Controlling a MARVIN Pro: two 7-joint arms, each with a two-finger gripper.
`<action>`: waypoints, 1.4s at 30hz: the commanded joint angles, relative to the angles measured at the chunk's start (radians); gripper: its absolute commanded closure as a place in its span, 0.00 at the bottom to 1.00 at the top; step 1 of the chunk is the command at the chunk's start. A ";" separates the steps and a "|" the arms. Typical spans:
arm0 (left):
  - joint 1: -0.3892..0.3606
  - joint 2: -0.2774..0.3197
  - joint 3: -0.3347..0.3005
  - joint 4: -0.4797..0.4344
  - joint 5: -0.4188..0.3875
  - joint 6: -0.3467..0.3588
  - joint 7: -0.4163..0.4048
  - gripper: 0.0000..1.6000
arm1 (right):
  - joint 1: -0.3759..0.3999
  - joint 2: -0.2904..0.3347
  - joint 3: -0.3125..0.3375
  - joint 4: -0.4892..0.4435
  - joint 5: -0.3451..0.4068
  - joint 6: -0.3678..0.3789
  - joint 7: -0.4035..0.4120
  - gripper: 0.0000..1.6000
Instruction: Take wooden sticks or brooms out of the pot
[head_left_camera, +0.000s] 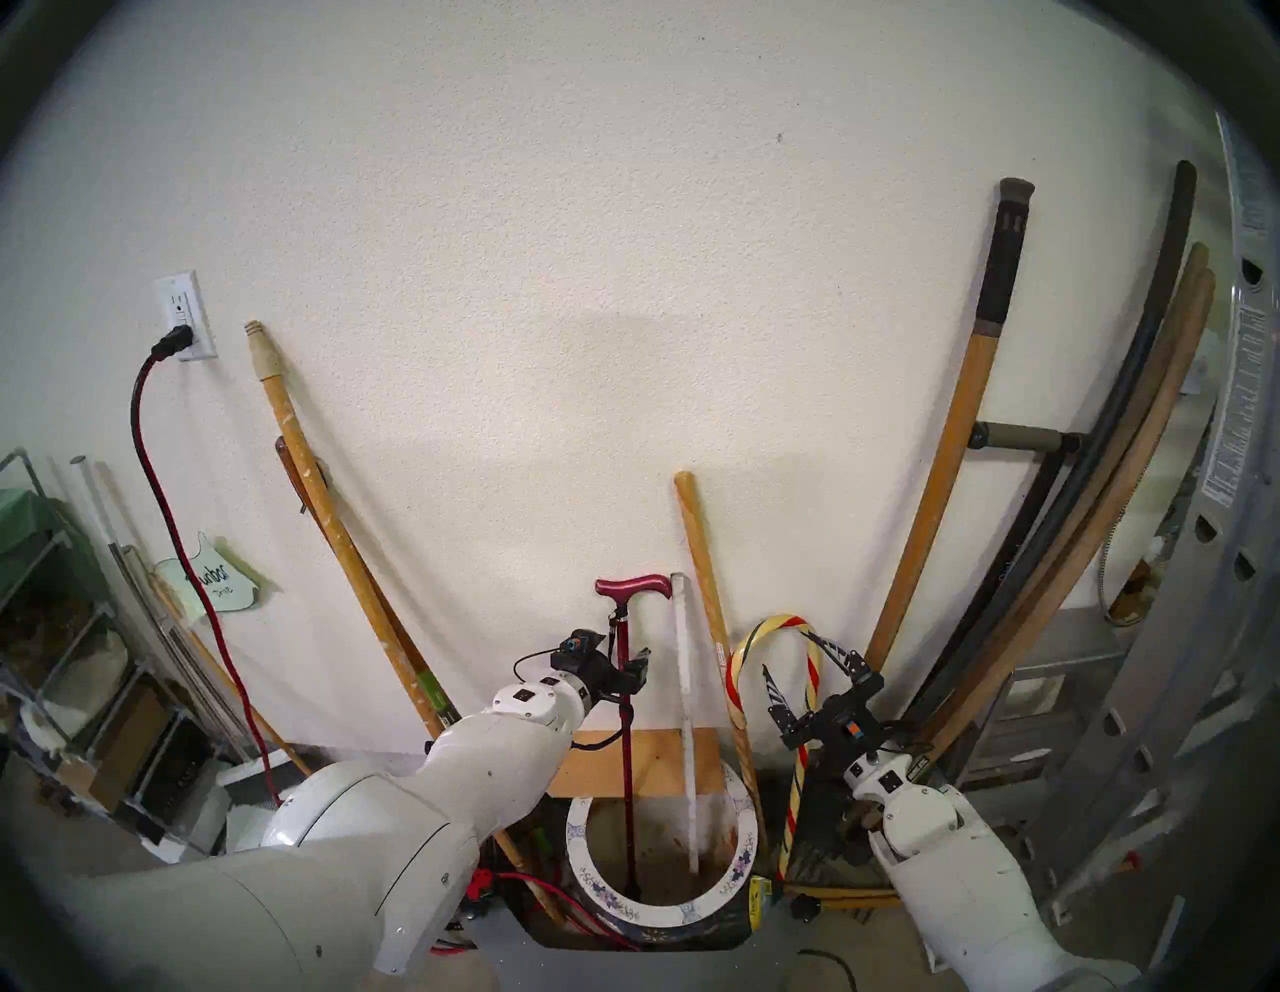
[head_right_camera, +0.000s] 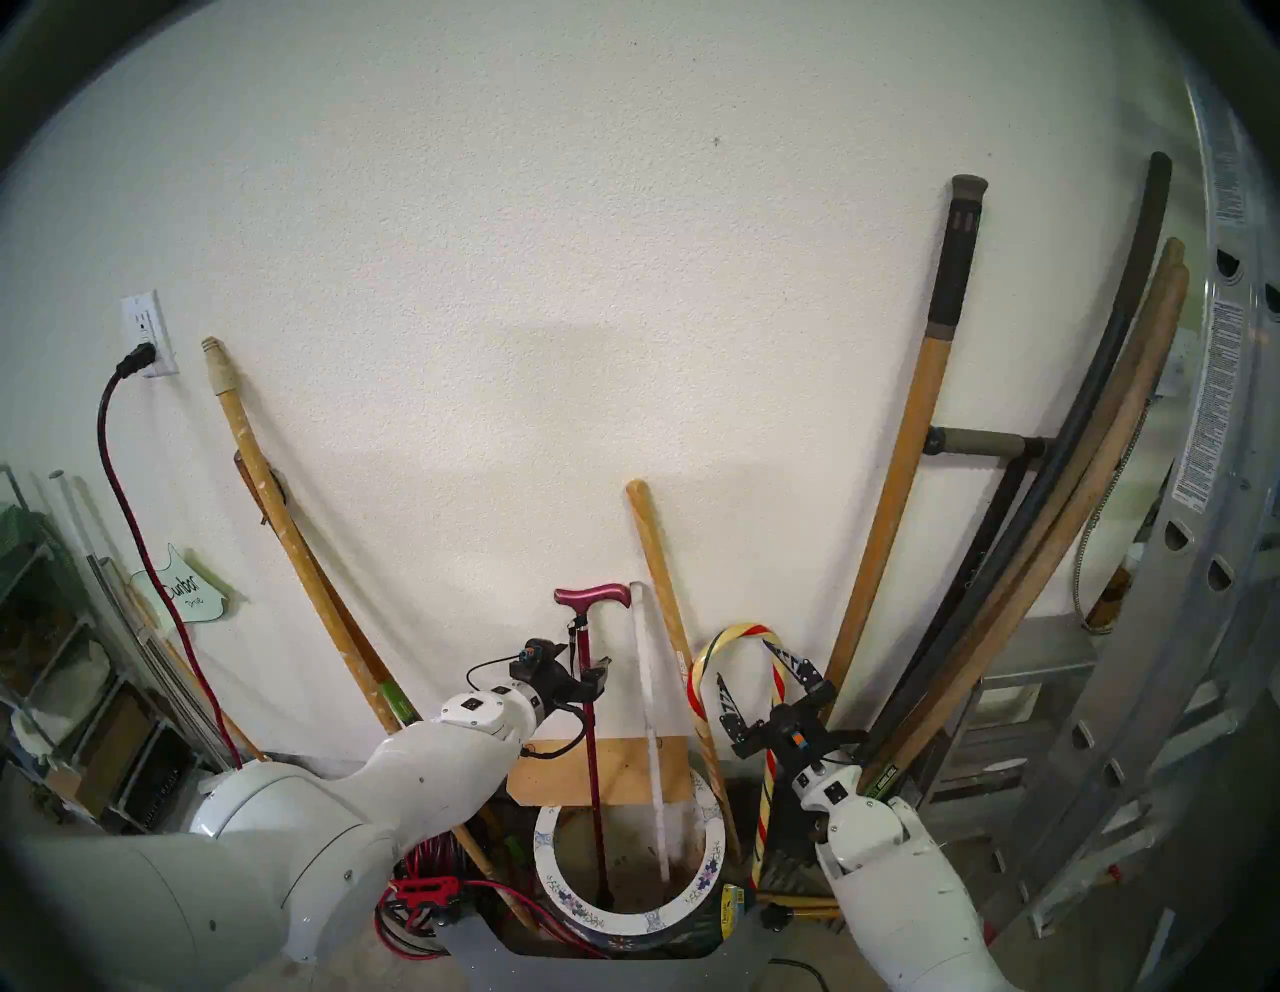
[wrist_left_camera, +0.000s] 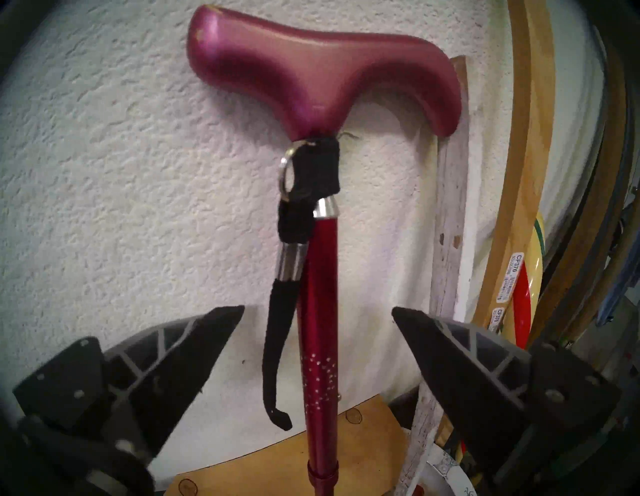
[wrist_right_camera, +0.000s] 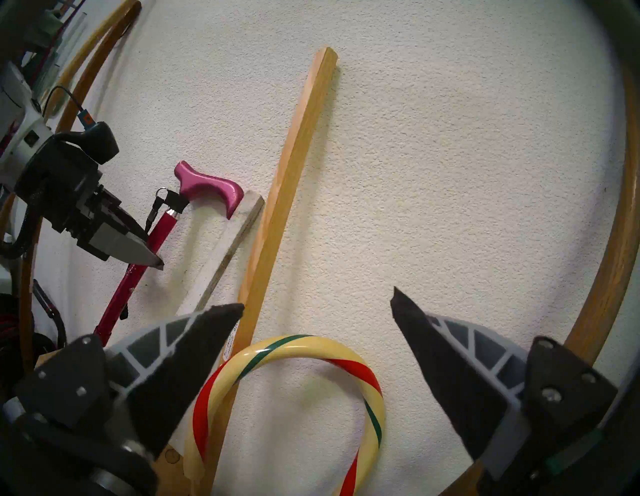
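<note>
left gripper (wrist_left_camera: 318, 313) agape around magenta cane (wrist_left_camera: 320, 294) in pot (head_left_camera: 741, 862)

White slat (head_left_camera: 686, 700) crowds the magenta cane (head_left_camera: 627, 700) rightward; left side free.

on the pale green paper sign (head_left_camera: 216, 569) leaning against the wall at your left you can read "dunbar" in dark handwriting, with a smaller line under it too small to make out. in the left wrist view, the white sticker (wrist_left_camera: 512, 275) on the tan wooden handle (wrist_left_camera: 519, 180) beside the cane reads "cp370"; the finer print below it is blurred. the long white label (head_right_camera: 1209, 409) on the aluminium ladder (head_right_camera: 1136, 727) at your right carries dense print you cannot read. the yellow tag (head_right_camera: 733, 907) by the pot has lettering too small to tell.
</note>
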 joint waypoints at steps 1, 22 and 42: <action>-0.055 -0.038 0.002 0.054 0.004 -0.022 0.019 0.00 | 0.001 0.003 -0.001 -0.003 -0.003 0.001 0.002 0.00; -0.065 -0.034 -0.012 0.113 -0.001 -0.056 -0.031 0.57 | 0.001 0.003 -0.001 -0.003 -0.003 0.001 0.002 0.00; -0.010 -0.023 -0.046 0.115 -0.025 -0.152 -0.048 1.00 | 0.001 0.003 -0.002 -0.003 -0.002 0.001 0.002 0.00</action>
